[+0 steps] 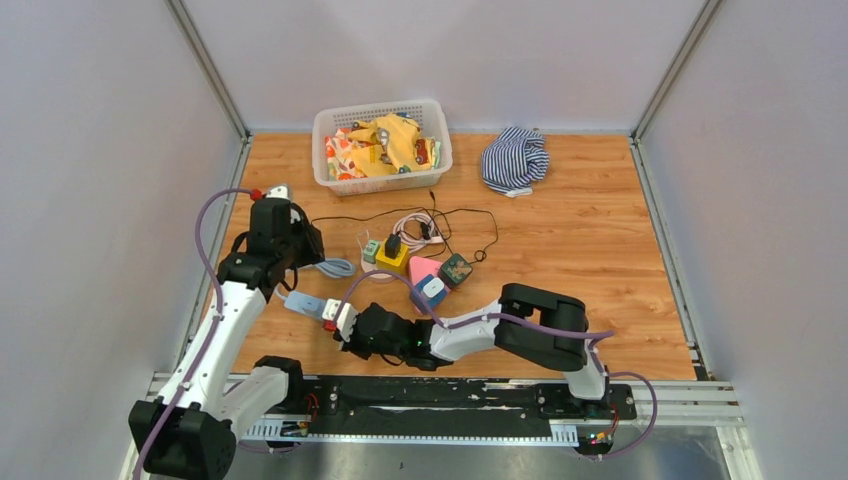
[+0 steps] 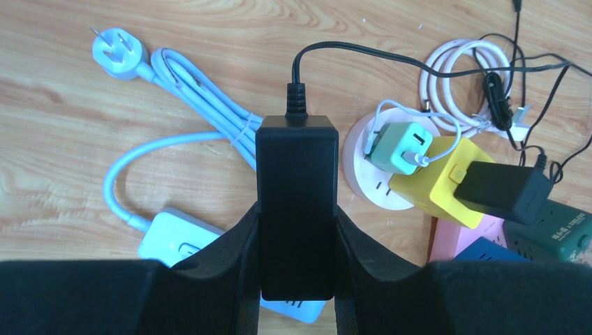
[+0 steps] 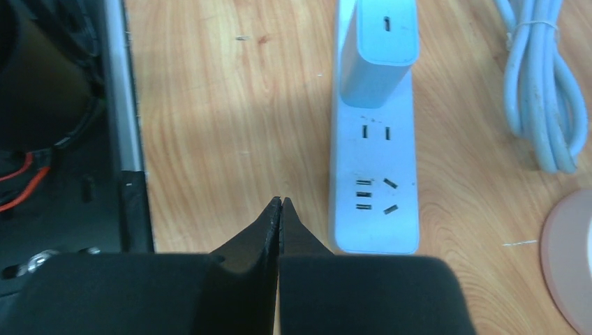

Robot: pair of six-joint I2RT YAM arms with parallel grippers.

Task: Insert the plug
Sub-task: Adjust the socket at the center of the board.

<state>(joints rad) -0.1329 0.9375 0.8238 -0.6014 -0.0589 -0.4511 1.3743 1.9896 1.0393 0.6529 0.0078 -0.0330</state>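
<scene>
Left gripper (image 2: 297, 220): jaws clamped on black plug adapter (image 2: 295, 174), held above the table (image 2: 49, 174). Right gripper (image 3: 280, 209): jaws closed, empty, just beside the light-blue power strip (image 3: 377, 223). Looks like the carry-to-socket step. Next: align over the strip's free two-pin socket (image 3: 375, 131), press straight down.

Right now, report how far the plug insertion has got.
Done: left gripper grips the black adapter. In hand: it is held apart from the pale blue power strip. Left: seating it in a free socket; right gripper, shut and empty, is beside the strip.
</scene>
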